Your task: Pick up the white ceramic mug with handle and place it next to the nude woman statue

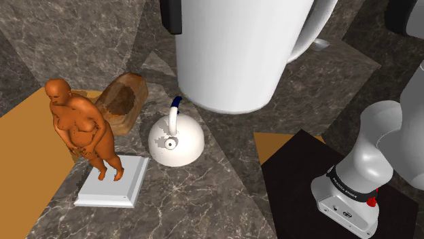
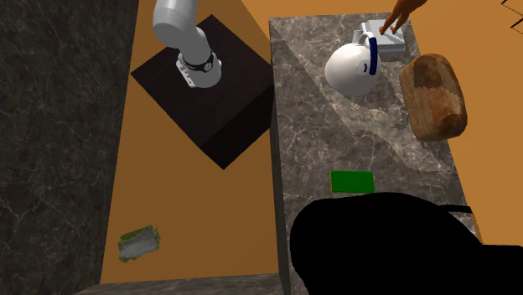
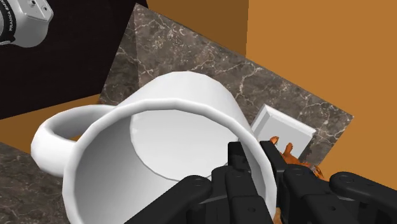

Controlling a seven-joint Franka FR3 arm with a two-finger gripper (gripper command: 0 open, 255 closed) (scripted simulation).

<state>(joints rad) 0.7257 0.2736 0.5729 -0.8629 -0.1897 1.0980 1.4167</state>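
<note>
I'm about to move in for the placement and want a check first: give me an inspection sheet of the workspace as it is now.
Surface: dark veined stone counter.
Job's things: white mug held up off the counter; orange-brown statue upright on a white base.
Clutter: white kettle with a blue handle beside the base; brown loaf-like lump behind the statue; green card lying flat further along the counter.
Grippers: pincer shut on the mug's wall at the rim, one finger inside, one outside.
Cables: nothing seen.
Surroundings: orange floor; dark box stand; small greenish object on the floor.
</note>
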